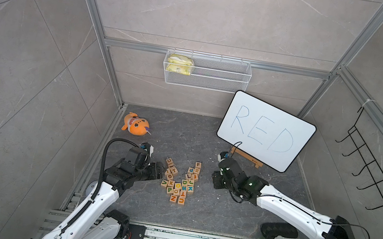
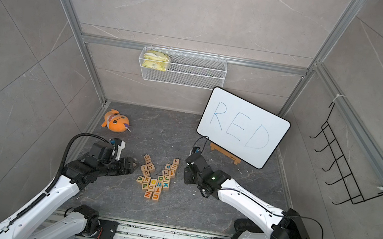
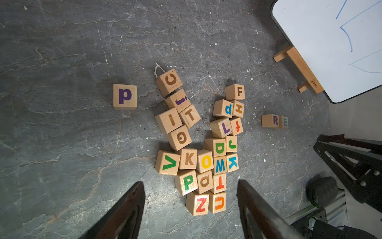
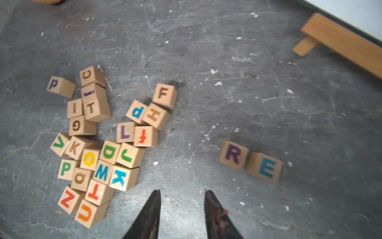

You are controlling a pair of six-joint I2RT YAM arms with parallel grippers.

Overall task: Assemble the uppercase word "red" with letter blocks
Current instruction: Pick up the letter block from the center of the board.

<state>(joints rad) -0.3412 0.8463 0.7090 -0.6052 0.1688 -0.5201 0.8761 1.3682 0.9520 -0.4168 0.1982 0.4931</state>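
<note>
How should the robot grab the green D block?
From straight above. The D block lies flat, letter up, with the J block, W block and O block tight against it. Only its side facing the bare gap looks free, so probably nudge it there, then pinch two opposite sides.

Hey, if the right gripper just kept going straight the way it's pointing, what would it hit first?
Probably bare floor: the right gripper aims into the gap between the blue K block and the R block, though depth is unclear.
</note>
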